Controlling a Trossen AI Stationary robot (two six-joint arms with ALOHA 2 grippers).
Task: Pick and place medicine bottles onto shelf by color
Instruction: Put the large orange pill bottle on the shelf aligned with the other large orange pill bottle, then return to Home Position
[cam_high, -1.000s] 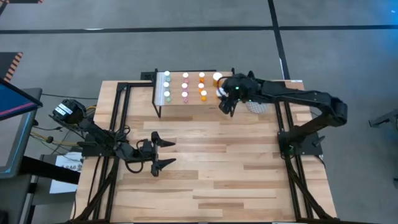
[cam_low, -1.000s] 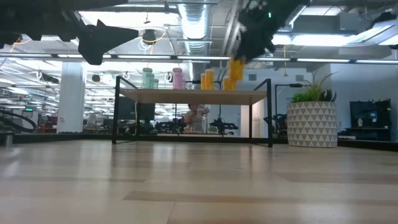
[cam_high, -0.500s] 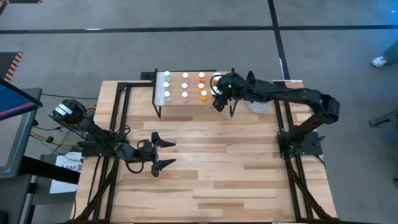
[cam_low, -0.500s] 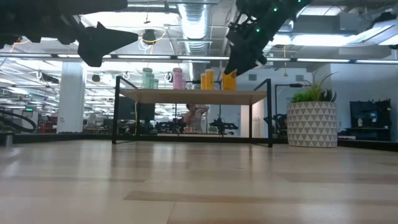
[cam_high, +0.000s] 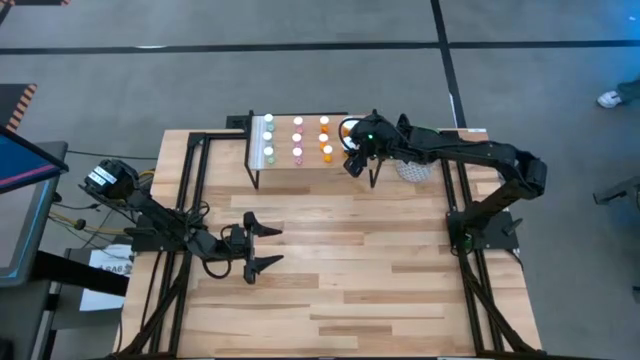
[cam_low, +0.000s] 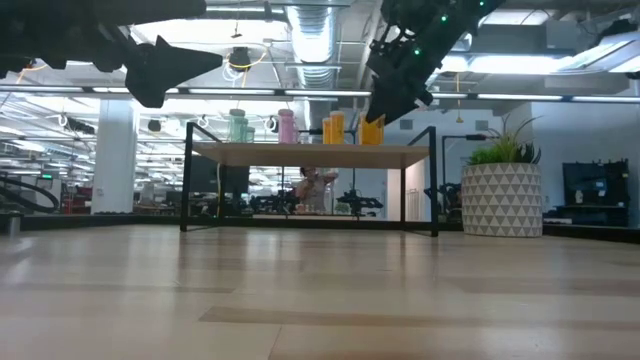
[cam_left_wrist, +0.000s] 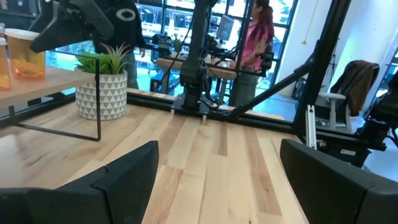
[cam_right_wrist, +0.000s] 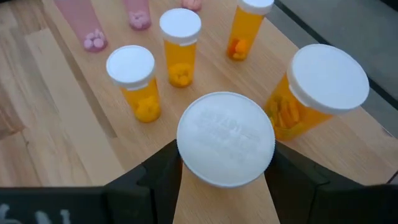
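Observation:
The shelf (cam_high: 284, 160) stands at the table's far side and carries rows of white-capped bottles: green (cam_high: 268, 138), pink (cam_high: 297, 138) and small orange (cam_high: 325, 138). My right gripper (cam_high: 353, 158) is over the shelf's right end, shut on a large orange bottle (cam_right_wrist: 226, 138). A second large orange bottle (cam_right_wrist: 320, 87) stands on the shelf just beyond it. My left gripper (cam_high: 265, 247) hangs open and empty above the table's near left; it also shows in the left wrist view (cam_left_wrist: 217, 162). My right gripper holds the large orange bottle between its two fingers (cam_right_wrist: 163, 169), just under the white cap (cam_right_wrist: 226, 138). The fingers come slanting down from the table's right. The bottle is near upright, its base (cam_low: 372, 142) at the shelf top.
A potted green plant (cam_low: 503, 195) in a patterned white pot stands on the table right of the shelf, under my right arm. Small orange bottles (cam_right_wrist: 132, 81) stand close to the held one. Black frame rails (cam_high: 462, 210) run along both table sides. A person (cam_left_wrist: 254, 37) stands beyond the table.
My right gripper has gone down and toward the table's left, over the shelf's right end, carrying the large orange bottle. The bottle was raised and tilted above the shelf; now it is near upright with its base at the shelf top.

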